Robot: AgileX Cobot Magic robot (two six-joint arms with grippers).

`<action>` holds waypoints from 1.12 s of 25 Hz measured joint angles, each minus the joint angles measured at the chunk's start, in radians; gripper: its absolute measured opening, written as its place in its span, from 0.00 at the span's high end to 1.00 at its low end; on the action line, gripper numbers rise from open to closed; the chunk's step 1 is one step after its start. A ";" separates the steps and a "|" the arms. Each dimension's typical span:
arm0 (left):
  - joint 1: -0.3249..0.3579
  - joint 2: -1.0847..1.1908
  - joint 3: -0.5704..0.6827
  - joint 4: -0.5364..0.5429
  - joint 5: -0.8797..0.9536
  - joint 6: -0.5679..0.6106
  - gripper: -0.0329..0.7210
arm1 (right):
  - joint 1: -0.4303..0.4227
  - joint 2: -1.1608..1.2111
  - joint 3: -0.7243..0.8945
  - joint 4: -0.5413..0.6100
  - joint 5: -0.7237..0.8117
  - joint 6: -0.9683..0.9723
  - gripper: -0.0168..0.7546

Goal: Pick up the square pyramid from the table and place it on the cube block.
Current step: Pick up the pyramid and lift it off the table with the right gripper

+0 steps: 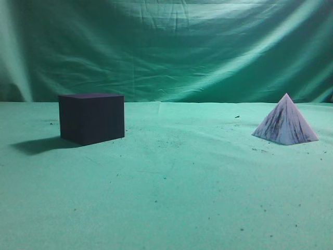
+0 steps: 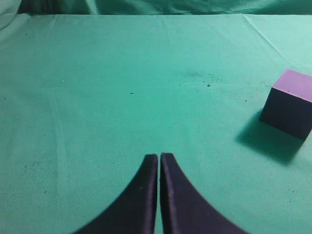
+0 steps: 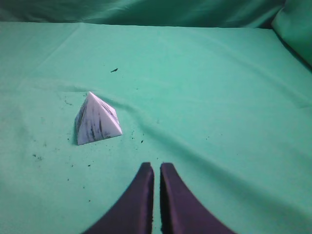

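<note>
The square pyramid (image 1: 285,123), pale lilac-white with dark streaks, stands upright on the green table (image 1: 177,187) at the right. It also shows in the right wrist view (image 3: 96,120), ahead and to the left of my right gripper (image 3: 156,165), which is shut and empty. The dark cube block (image 1: 91,117) stands on the table at the left. It also shows at the right edge of the left wrist view (image 2: 288,104), far to the right of my left gripper (image 2: 159,157), which is shut and empty. Neither gripper shows in the exterior view.
A green cloth backdrop (image 1: 166,47) hangs behind the table. Small dark crumbs (image 3: 68,161) lie on the cloth around the pyramid. Folds in the cloth (image 3: 161,129) run to the pyramid's right.
</note>
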 joint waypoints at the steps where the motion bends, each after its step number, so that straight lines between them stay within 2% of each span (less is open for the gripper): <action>1: 0.000 0.000 0.000 0.000 0.000 0.000 0.96 | 0.000 0.000 0.000 0.000 0.000 0.000 0.98; 20: 0.000 0.000 0.000 0.000 0.000 0.000 0.96 | 0.000 0.000 0.000 -0.006 -0.026 -0.006 0.98; 22: 0.000 0.000 0.000 0.000 0.000 0.000 0.96 | 0.000 0.000 0.000 -0.006 -0.099 -0.004 0.98; 28: 0.000 0.000 0.000 0.000 0.000 0.000 0.96 | 0.000 0.000 -0.003 0.033 -0.500 0.010 0.98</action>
